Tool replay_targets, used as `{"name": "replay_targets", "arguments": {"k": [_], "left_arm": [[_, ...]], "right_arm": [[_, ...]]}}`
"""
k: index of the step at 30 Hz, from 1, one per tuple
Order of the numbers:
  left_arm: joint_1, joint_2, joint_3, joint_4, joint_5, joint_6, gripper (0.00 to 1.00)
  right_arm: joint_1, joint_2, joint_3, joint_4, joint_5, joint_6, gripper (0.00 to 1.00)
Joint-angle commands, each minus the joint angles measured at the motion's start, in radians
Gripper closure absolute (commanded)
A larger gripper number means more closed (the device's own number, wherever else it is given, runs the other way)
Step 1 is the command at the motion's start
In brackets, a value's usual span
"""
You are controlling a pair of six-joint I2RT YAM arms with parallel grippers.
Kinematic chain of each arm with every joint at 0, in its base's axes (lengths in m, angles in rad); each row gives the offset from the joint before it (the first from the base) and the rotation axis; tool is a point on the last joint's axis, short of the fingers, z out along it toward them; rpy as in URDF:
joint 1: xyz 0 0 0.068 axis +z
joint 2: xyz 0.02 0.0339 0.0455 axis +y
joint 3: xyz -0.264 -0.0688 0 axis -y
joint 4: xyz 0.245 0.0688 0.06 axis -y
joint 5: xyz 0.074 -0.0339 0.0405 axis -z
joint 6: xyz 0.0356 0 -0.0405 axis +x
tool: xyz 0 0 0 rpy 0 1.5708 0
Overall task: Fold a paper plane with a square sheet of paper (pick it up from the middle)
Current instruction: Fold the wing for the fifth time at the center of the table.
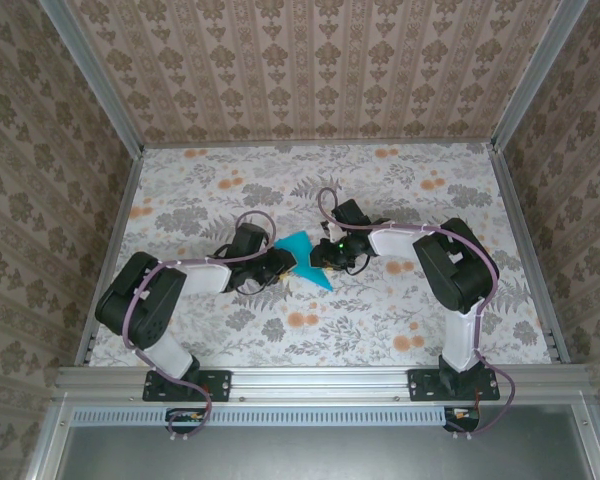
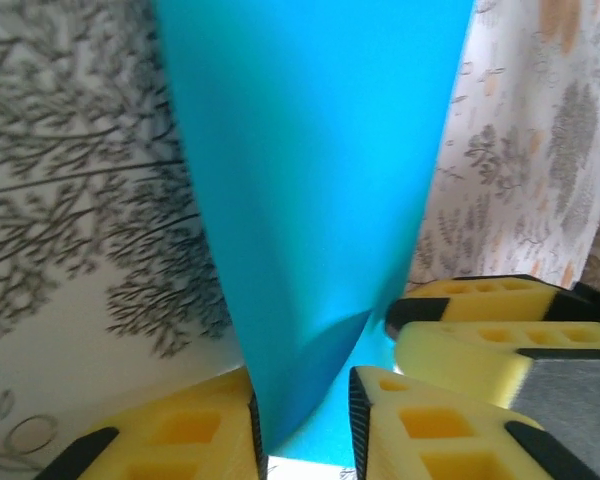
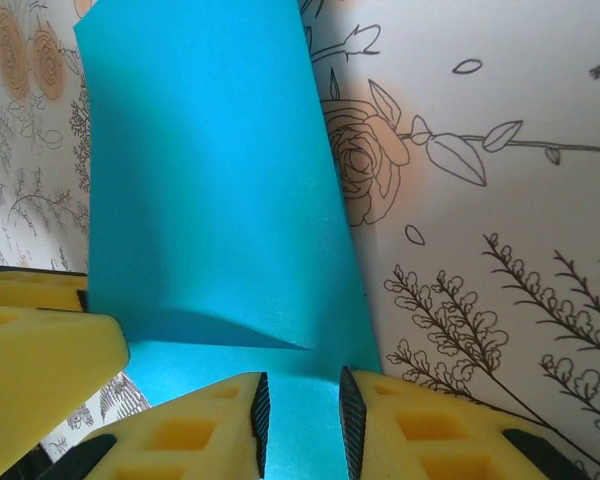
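Note:
The square sheet of paper [image 1: 300,248] is teal-blue and lies bent at the middle of the table, between both grippers. My left gripper [image 1: 280,264] reaches it from the left and my right gripper [image 1: 321,258] from the right, fingertips almost meeting. In the left wrist view the paper [image 2: 310,180] curves down between the yellow fingers [image 2: 180,435] of my left gripper [image 2: 302,405], touching the left pad, with a gap still between the pads. In the right wrist view the paper [image 3: 210,180] has a raised fold. Its flat surface shows between the parted pads of my right gripper [image 3: 300,405].
The table [image 1: 410,200] has a floral cloth and is walled by patterned panels with aluminium rails [image 1: 525,250] at the sides. The right gripper's yellow fingers [image 2: 480,340] crowd the left wrist view, and a left finger [image 3: 35,355] intrudes in the right wrist view.

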Motion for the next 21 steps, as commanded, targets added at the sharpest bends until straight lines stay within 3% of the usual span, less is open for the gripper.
{"name": "replay_targets", "arguments": {"k": [1,6,12,16,21], "left_arm": [[0.004,0.015,-0.010,0.091,0.033,-0.028,0.76],[0.002,0.025,-0.005,0.102,0.046,-0.029,0.86],[-0.002,0.031,0.014,0.069,0.053,-0.022,0.92],[-0.002,0.025,0.017,0.049,0.050,-0.025,0.95],[-0.002,0.018,0.027,0.020,0.051,-0.032,0.95]], "right_arm": [[-0.009,0.018,-0.032,0.012,-0.014,0.002,0.70],[-0.013,-0.022,-0.059,0.107,-0.093,-0.056,0.67],[-0.013,-0.061,-0.046,0.120,-0.063,-0.134,0.60],[-0.008,-0.129,-0.095,0.146,0.029,-0.195,0.50],[0.038,-0.248,-0.212,0.191,0.231,-0.300,0.34]]}}
